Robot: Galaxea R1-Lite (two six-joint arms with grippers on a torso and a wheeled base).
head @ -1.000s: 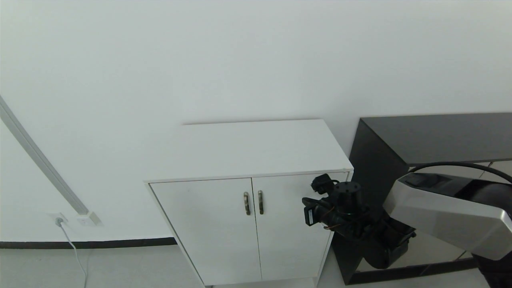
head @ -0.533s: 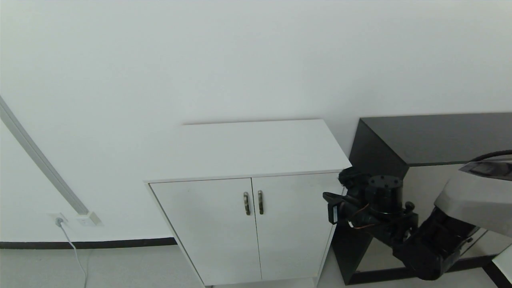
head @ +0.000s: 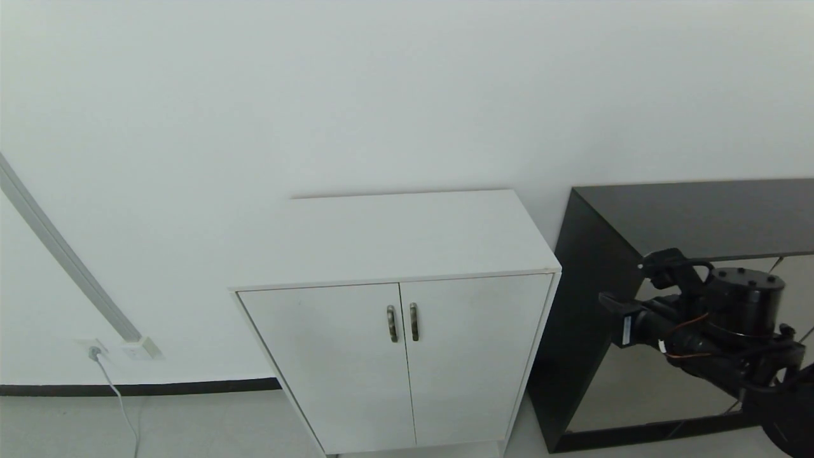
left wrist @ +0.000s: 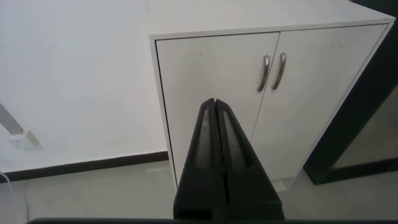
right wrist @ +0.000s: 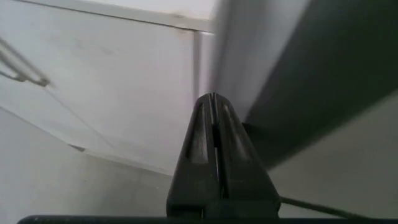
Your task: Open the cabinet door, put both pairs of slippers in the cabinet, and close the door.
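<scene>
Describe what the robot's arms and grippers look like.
The left gripper and right gripper each have long black fingers tapering to rounded tips. The right wrist is a black cylinder with bolt holes on top, thin orange wires and a white label.

This looks like a plain indoor room, perhaps a home entryway or a staged test room. A bare white wall point(head: 407, 95) spans the upper part of the frame. At centre, a low white cabinet point(head: 407, 235) with two doors and metal handles point(head: 392, 323) stands against it. At right is a black unit point(head: 693, 213) with a glossy front. At lower left are a wall socket point(head: 95, 349), a slanting cable duct point(head: 63, 254), dark skirting point(head: 140, 386) and pale floor point(head: 191, 426).
</scene>
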